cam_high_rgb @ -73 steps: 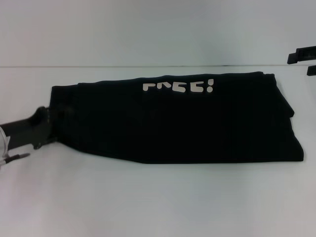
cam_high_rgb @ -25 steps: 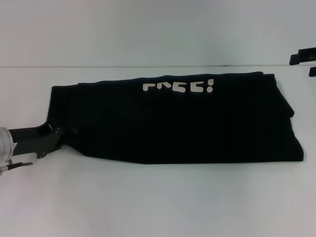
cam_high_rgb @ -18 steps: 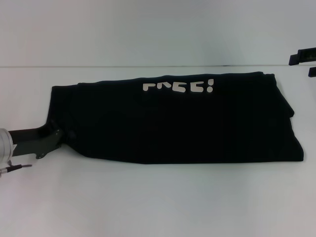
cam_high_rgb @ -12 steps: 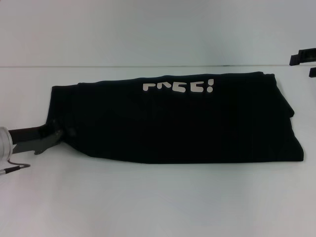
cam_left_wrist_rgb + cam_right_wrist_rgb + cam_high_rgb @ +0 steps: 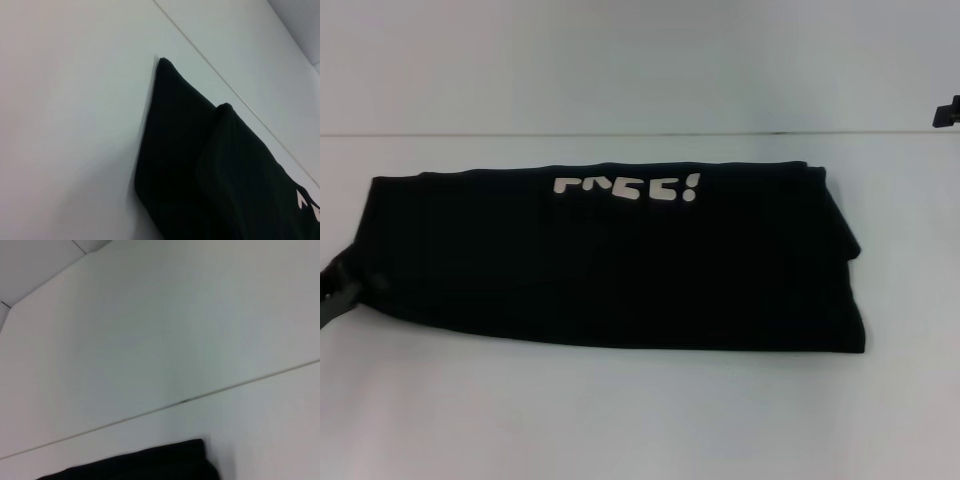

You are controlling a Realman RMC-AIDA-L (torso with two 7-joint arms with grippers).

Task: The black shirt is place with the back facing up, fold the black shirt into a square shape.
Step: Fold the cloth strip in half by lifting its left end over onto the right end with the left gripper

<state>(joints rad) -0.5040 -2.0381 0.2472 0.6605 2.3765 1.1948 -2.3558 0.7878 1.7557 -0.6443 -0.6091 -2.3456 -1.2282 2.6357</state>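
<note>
Your left gripper [image 5: 338, 292] shows only as a dark sliver at the left edge of the head view, touching the near-left corner of the shirt [image 5: 620, 265], and its jaws are pinching cloth. The shirt lies on the white table [image 5: 640, 420] as a long folded band running left to right, its white "FREE!" lettering [image 5: 628, 187] along the far edge. Your right gripper [image 5: 948, 110] is only a dark tip at the far right edge, well apart from the shirt.
</note>
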